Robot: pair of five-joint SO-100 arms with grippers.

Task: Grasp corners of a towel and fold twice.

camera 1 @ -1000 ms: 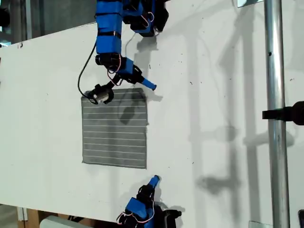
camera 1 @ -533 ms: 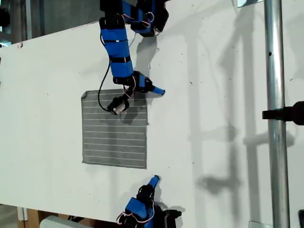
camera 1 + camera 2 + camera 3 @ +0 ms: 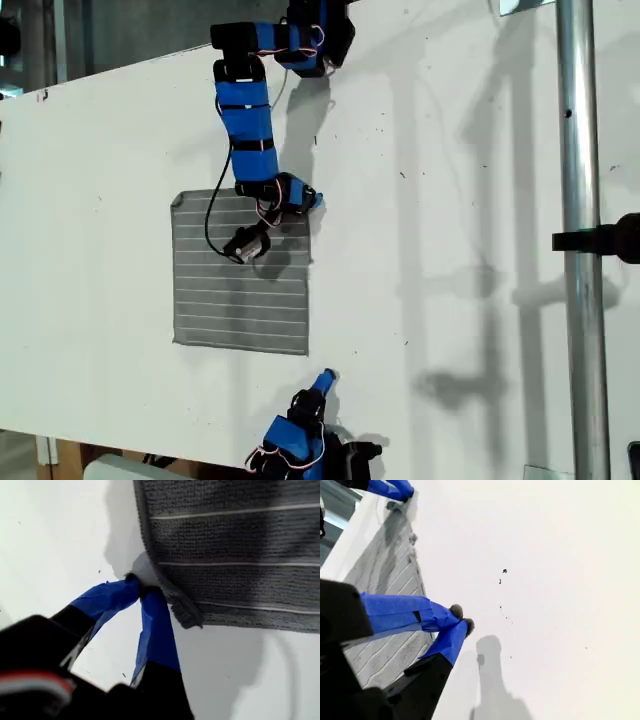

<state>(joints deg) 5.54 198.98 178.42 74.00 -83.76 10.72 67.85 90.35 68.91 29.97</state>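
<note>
Exterior view: one towel [image 3: 241,270], two arms.

The towel [image 3: 241,270] lies flat on the table [image 3: 450,200], my first gripper [image 3: 141,588] at one corner [image 3: 187,616], my second gripper [image 3: 461,618] beside another edge.

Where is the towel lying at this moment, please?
The towel lies flat on the white table, left of centre in the exterior view, under my first gripper.
</note>
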